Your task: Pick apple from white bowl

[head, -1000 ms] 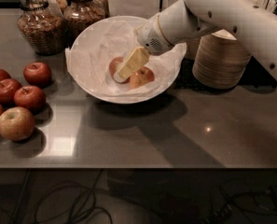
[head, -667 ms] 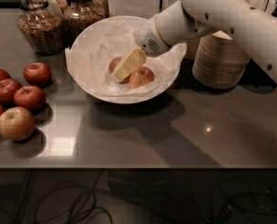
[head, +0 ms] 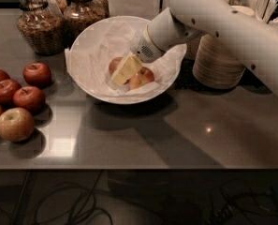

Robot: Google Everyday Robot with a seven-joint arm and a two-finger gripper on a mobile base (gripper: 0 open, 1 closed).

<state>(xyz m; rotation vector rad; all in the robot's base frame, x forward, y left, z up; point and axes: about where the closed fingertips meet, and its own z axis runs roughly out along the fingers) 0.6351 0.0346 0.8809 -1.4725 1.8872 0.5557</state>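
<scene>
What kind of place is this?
Likely a break-room kitchen: snack jars, stacked bowls, loose red apples. The gripper is inside the white bowl, at the apple.

The arm (head: 232,29) enters from the upper right edge of the camera view and slopes up and to the left, then bends down at the wrist. Its white cylindrical link bears a row of small dark fastener holes. The link ends in a rounded wrist housing (head: 164,32) with a perforated circular panel on its lower face. The cream-coloured gripper (head: 124,71) extends from the wrist, angled downward and leftward, with its tip low inside the white bowl (head: 124,99).
</scene>
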